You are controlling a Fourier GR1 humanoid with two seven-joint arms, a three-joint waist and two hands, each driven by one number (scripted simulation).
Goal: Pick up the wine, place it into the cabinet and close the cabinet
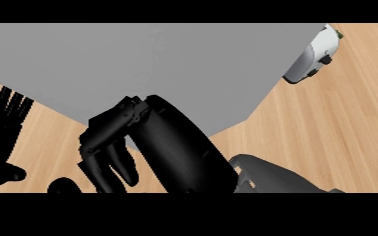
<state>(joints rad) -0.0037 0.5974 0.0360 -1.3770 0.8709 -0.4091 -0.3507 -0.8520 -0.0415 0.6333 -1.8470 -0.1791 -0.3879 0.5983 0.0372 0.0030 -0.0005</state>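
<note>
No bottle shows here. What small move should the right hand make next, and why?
Probably push the right hand against the grey panel, likely the cabinet door: no wine shows, and the hand, fingers relaxed, lies seemingly empty at the panel's lower edge.

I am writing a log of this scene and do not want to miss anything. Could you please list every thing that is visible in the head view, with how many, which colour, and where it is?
cabinet: one, grey, a large flat surface filling the upper left and middle of the view.
counter top: one, light wood, at the right side and the lower left.
white object: one, white with dark parts, at the upper right beside the cabinet's edge; I cannot tell what it is.
wine: none visible.
left hand: one, black, at the left edge, fingers straight.
right hand: one, black, lower middle, fingers pointing down; whether it holds anything is hidden.
right forearm: one, grey, at the lower right.
</note>
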